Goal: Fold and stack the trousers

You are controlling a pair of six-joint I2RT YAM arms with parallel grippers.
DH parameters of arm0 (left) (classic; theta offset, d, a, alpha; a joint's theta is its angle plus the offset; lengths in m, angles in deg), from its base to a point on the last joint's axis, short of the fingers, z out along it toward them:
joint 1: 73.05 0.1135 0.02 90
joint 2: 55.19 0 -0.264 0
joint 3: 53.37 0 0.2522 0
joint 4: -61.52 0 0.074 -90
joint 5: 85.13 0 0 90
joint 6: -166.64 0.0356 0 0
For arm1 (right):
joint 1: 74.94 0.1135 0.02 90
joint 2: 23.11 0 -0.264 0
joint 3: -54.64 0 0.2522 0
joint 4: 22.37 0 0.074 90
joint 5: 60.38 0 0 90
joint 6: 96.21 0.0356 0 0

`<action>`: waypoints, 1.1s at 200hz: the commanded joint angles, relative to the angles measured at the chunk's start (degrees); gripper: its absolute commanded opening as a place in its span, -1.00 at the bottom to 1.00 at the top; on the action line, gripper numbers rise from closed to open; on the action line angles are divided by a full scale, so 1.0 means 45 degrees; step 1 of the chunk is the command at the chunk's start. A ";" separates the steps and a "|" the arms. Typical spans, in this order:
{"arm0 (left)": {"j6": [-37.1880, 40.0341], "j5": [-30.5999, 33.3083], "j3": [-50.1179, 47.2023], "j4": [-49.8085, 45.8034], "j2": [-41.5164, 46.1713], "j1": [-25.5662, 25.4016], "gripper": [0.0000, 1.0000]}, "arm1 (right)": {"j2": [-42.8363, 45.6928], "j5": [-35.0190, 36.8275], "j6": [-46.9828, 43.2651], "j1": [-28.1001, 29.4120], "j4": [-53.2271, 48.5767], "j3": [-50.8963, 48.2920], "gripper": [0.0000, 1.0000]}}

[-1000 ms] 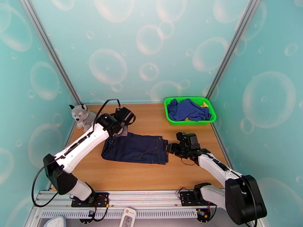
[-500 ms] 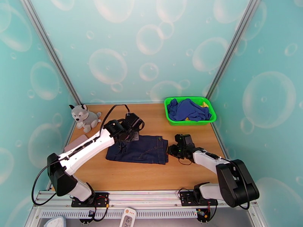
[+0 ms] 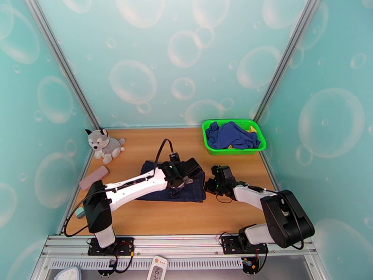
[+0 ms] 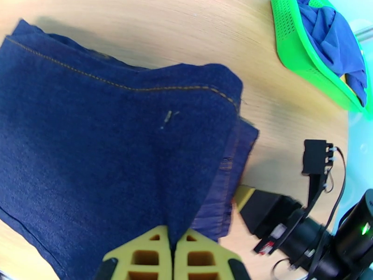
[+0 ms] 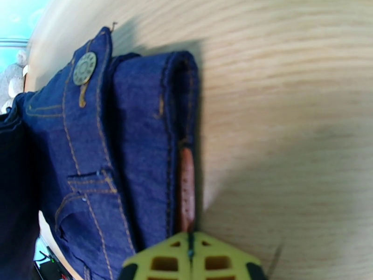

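I've got the trousers (image 3: 191,194) lying on the table (image 3: 224,215), nearer me than the green basket (image 3: 233,150) and off to its left. Left gripper (image 4: 175,241): the 2 yellow fingers are pinched tight on a raised fold of denim, and the cloth runs up out of the seam between them. In the top view that gripper (image 3: 185,175) sits over the trousers' end nearest the basket. Right gripper (image 5: 189,250): fingers pressed together at the waist edge, with the tan patch (image 5: 186,192) running straight into the line where they meet, so I read it as clamped on that edge. The metal button (image 5: 84,68) is further along the waistband. From above, the right gripper (image 3: 208,185) touches the trousers' basket-side edge.

Against 1 s ago: the left gripper was at the trousers' end farthest from the basket and the denim lay long and flat. Now that end has been carried over toward the basket side, so the bundle is shorter and doubled. The right gripper has barely shifted. The basket has not moved.
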 commanded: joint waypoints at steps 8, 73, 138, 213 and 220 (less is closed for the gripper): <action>-0.1906 0.1007 0.1498 -0.0039 -0.0916 -0.0552 -1.00 | -0.0344 0.0013 0.0325 0.0280 0.0180 -0.0138 -1.00; -0.3686 0.2422 0.3482 -0.1564 -0.3274 -0.0936 -1.00 | -0.0254 -0.0201 0.0329 0.0348 0.0178 -0.0071 -1.00; -0.4328 0.2963 0.3493 -0.0710 -0.4299 -0.1091 -1.00 | -0.0190 -0.0261 0.0304 0.0368 0.0089 -0.0062 -1.00; -0.1444 0.0932 0.2750 0.3103 -0.4361 -0.0928 -0.79 | -0.0229 -0.0241 0.0322 0.0367 0.0076 -0.0099 -0.99; -0.1239 0.0662 0.2509 0.3514 -0.4264 -0.0866 -0.72 | -0.0207 -0.0241 0.0324 0.0367 0.0075 -0.0118 -0.99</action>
